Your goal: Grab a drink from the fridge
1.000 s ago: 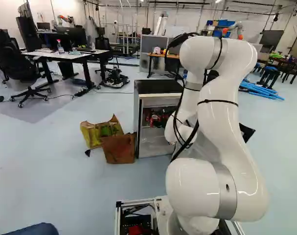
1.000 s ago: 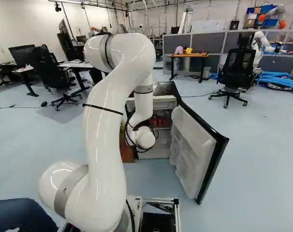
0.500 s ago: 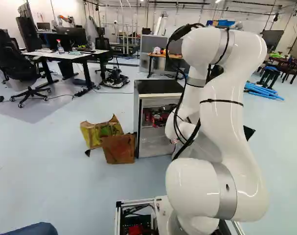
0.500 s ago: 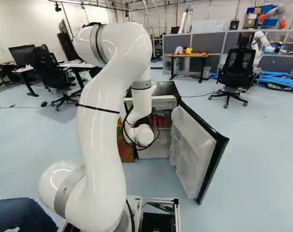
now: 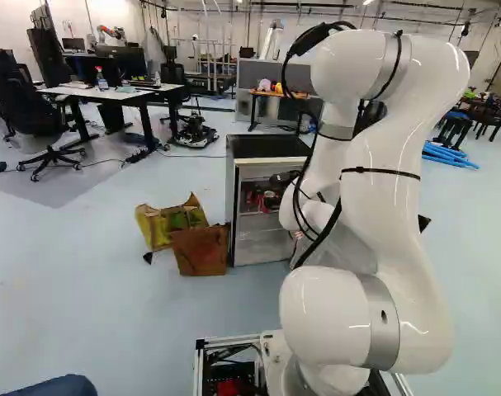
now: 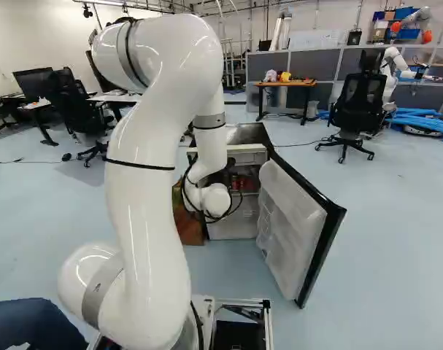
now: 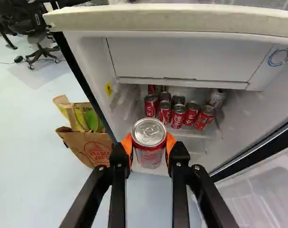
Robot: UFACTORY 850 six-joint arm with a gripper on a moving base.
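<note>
The gripper (image 7: pixel 149 143) holds a red can (image 7: pixel 149 132) upright between its orange pads (image 7: pixel 127 143), likely to keep it from slipping. The can is at the fridge's (image 5: pixel 267 147) mouth; the door (image 6: pixel 290 222), open at right, leaves room for backing out. Other cans (image 7: pixel 178 116) stand farther inside.

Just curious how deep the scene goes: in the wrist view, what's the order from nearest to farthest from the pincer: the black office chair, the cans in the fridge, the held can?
1. Held can: gripped between the pincer's two fingers.
2. Shelf cans: ahead, inside the fridge.
3. Office chair: far across the room, beyond the brown paper bag.
</note>
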